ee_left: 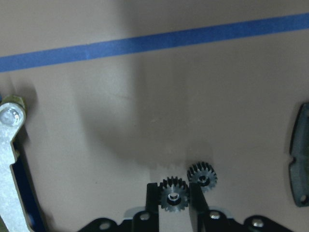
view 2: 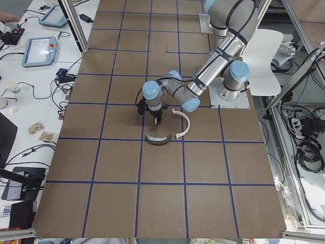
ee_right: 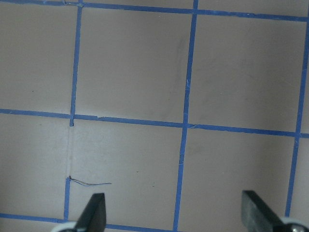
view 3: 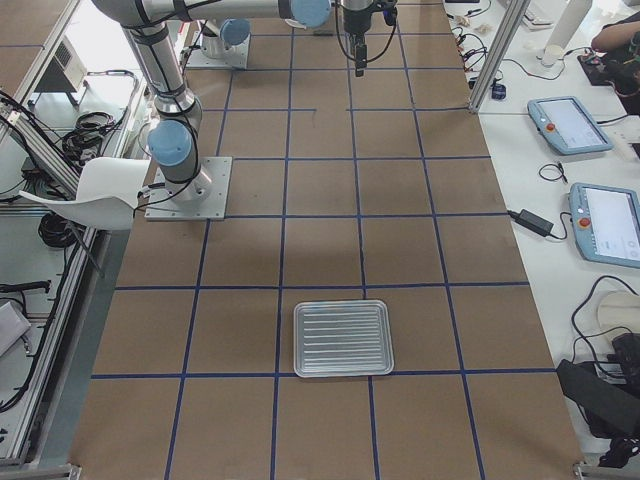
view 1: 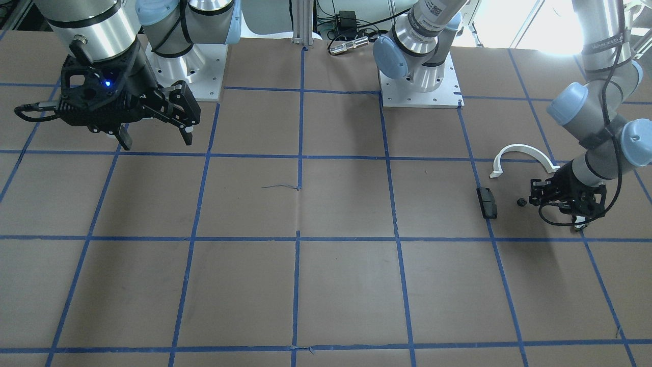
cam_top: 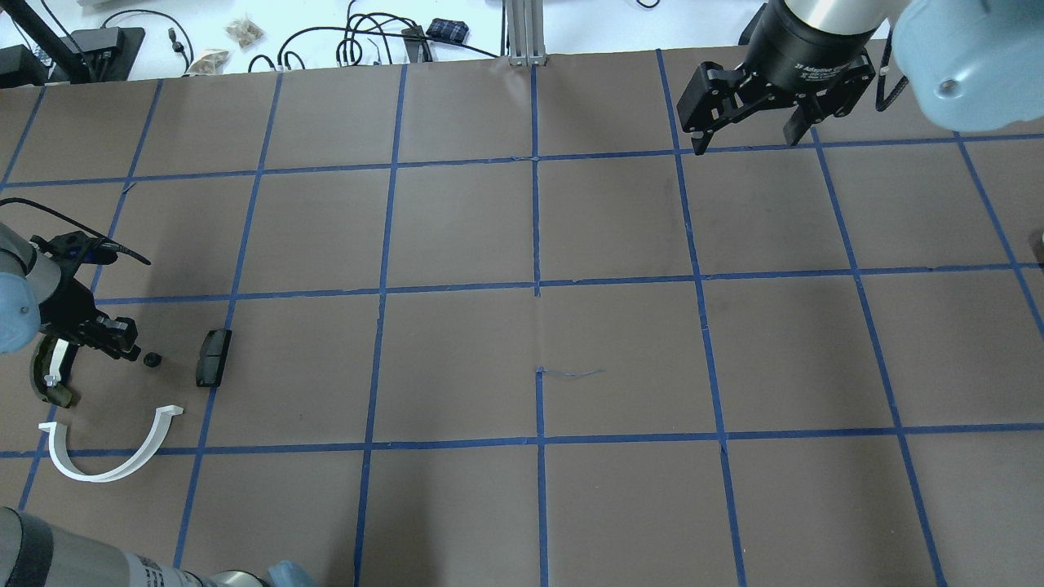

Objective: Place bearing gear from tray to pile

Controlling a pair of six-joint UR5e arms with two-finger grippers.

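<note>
The table (cam_top: 620,350), a brown surface crossed by blue tape lines, is seen bare over most of its width, so wide open room is left between the two sets of jaws. The tray (view 3: 343,338) is found only in the right side view, well apart from both. The right gripper (cam_top: 745,143) is held above the table with its jaws spread wide and nothing between them. The left gripper (cam_top: 129,342) is lowered among the pile, its fingers (ee_left: 152,198) pointed down and slightly forward. A white half-ring (view 1: 524,149) is laid to one side of these jaws, apart from them, its open side turned toward them. An olive piece (view 2: 158,141) with a white strip is placed behind and beside the jaws, near the wrist. A block (cam_top: 213,357) is set beyond the fingertips, its long axis lying across the line along which the fingers point; bare table is left between it and the jaws, and much more past it. The gear (ee_left: 174,194) is gripped between the two fingers, its teeth touched on both sides, so the jaws are clenched on it. Its flat face is turned to the wrist camera and its bore is aligned along the fingers; being round, no long axis is shown. A second gear (ee_left: 202,175) is lain flat on the table just past one fingertip, very close to the held one.
</note>
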